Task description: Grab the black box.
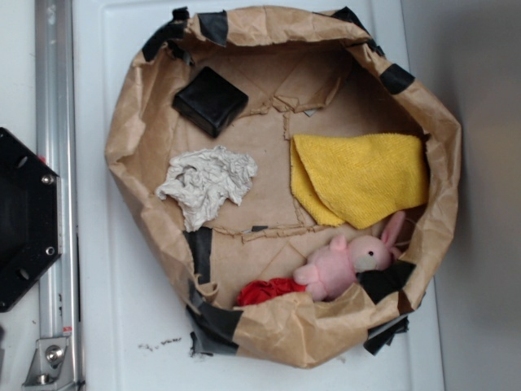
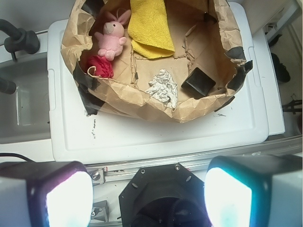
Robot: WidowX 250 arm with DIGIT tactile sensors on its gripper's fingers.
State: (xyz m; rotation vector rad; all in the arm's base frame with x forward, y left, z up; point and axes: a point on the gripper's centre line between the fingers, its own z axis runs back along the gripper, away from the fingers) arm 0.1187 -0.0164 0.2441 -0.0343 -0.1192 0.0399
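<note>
A white plastic worktop [image 1: 122, 309] with a raised rim fills most of the exterior view. A silver metal rail [image 1: 55, 122] runs along its 9 o'clock edge, and a plain grey surface [image 1: 480, 122] lies at 3 o'clock. The light is soft and even.

Open space above black box [image 1: 210, 100], paper wad [image 1: 207, 184] just beside.

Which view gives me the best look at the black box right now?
Exterior: the black box shows whole from above, apart from the paper wad. In the wrist view the box is smaller and seen at a slant, near the bag's wall.
</note>
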